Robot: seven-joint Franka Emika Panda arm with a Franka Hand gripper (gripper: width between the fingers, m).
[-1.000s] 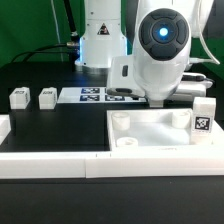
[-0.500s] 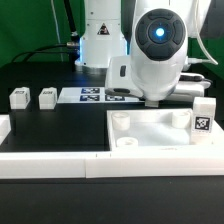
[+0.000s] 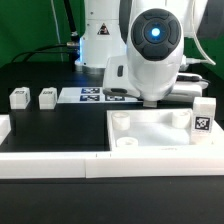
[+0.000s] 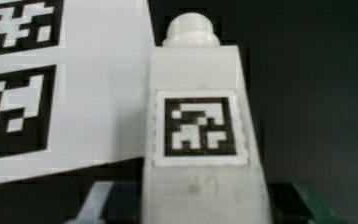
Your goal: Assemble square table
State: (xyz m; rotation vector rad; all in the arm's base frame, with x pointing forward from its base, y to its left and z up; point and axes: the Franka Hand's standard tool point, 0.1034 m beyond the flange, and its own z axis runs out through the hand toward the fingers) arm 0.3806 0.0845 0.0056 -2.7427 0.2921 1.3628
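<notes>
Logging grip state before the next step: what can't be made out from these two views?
- Gripper: exterior view, hidden behind the arm; wrist view, cut off at the edge. Open or shut unclear.
- Leg peg: exterior view, behind the arm.
- Marker board: exterior view, one end behind the arm.

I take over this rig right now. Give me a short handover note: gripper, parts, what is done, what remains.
Gripper: looks shut on one leg, by the marker board; hidden in the exterior view.
Panel: flat on the table, exterior view's right.
Loose legs: two, on the table, exterior view's left.
Fourth leg: upright at the panel's corner, exterior view's right; seated or not, cannot tell.
Done: no leg plainly fitted.
Left: fit the legs into the sockets.
</notes>
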